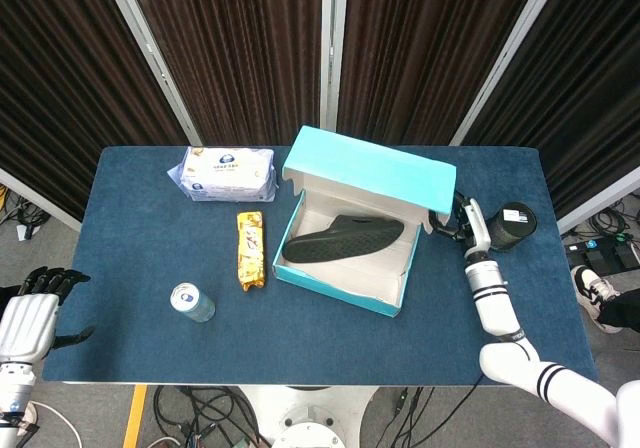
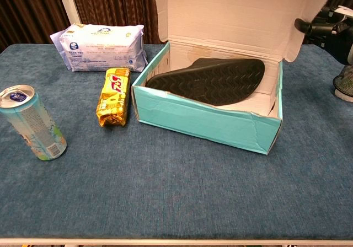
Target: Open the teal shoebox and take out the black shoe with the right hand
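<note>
Standing at a table [image 1: 130, 258] covered in dark blue cloth, I face dark pleated curtains [image 1: 240, 48] split by pale slanted posts, with cables on the floor below the near edge. The teal shoebox [image 1: 345, 286] sits mid-table with its lid [image 1: 372, 171] tipped up and back. The black shoe [image 1: 342, 239] lies inside it, sole showing. My right hand [image 1: 462, 222] is by the lid's right end; I cannot tell whether it grips the lid. My left hand [image 1: 28, 318] hangs off the table's near left corner, fingers extended, holding nothing. A white tissue pack [image 2: 102, 47], a yellow snack bar [image 2: 113, 97], a drink can [image 2: 33, 124] and a dark speaker [image 1: 508, 226] surround the box. Their print is too small to read.
</note>
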Available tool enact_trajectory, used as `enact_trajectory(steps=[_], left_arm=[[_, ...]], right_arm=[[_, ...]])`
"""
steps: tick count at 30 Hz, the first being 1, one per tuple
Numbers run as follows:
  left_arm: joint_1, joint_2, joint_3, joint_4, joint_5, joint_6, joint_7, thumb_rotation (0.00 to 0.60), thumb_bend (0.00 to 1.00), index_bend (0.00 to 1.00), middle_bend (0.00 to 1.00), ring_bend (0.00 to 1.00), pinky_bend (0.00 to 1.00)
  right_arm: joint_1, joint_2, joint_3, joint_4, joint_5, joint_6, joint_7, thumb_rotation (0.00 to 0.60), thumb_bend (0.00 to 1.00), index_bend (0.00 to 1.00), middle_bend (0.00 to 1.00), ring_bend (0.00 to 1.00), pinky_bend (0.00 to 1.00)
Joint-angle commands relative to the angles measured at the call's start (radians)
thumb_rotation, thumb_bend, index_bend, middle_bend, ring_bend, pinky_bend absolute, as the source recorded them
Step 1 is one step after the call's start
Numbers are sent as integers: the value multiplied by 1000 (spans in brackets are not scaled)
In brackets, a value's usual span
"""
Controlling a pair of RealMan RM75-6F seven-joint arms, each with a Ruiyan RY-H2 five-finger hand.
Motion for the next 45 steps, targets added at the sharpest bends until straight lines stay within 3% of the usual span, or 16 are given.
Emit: enact_trajectory(steps=[1, 3, 4, 6, 11, 15, 18, 23, 28, 35, 45], left_arm=[[-2, 6, 0, -6, 1, -3, 1, 600, 0, 264, 220, 144, 110], [-2, 11, 0, -9, 1, -1, 2, 600, 0, 264, 220, 144, 109], [-2, 12, -1, -11, 1, 0, 3, 600, 0, 264, 220, 144, 109], [-1, 14, 0, -13, 1, 1, 1, 600, 0, 264, 220, 144, 109], [2, 17, 2, -14, -4, 1, 0, 600, 0, 264, 220, 144, 109], [2, 17, 3, -14, -3, 2, -1, 600, 0, 264, 220, 144, 110], [3, 15, 3, -10, -2, 3, -3, 600, 0, 264, 220, 144, 110], [1, 10, 1, -8, -1, 4, -10, 600, 0, 264, 220, 144, 109], [5, 2, 5, 1, 7, 10, -25, 600, 0, 264, 220, 144, 109], [10, -9, 5, 31, 3, 12, -46, 600, 0, 264, 220, 144, 110], [6, -23, 2, 66, -1, 3, -76, 600, 0, 264, 220, 144, 109]], right_arm=[[33, 3, 72, -14, 103, -70, -83, 600, 327, 217, 242, 63, 0], [46, -7, 97, 1, 135, -74, -123, 600, 322, 50, 104, 9, 0], [49, -13, 108, 6, 142, -67, -136, 600, 317, 19, 62, 2, 0], [55, -31, 139, 22, 163, -28, -168, 600, 279, 0, 0, 0, 0], [63, -89, 170, 88, 155, 149, -327, 600, 199, 0, 0, 0, 0], [56, -75, 122, 116, 42, 253, -430, 600, 166, 0, 0, 0, 0], [42, -6, 33, 78, -97, 283, -500, 600, 164, 0, 0, 0, 0], [57, 171, -82, -122, -227, 157, -627, 600, 113, 0, 37, 0, 0], [121, 207, -130, -196, -254, 21, -783, 600, 103, 103, 177, 28, 0], [241, 142, -123, -166, -157, -155, -1034, 600, 26, 137, 145, 37, 0], [372, -5, -132, -45, -31, -250, -1355, 600, 0, 139, 132, 29, 0]])
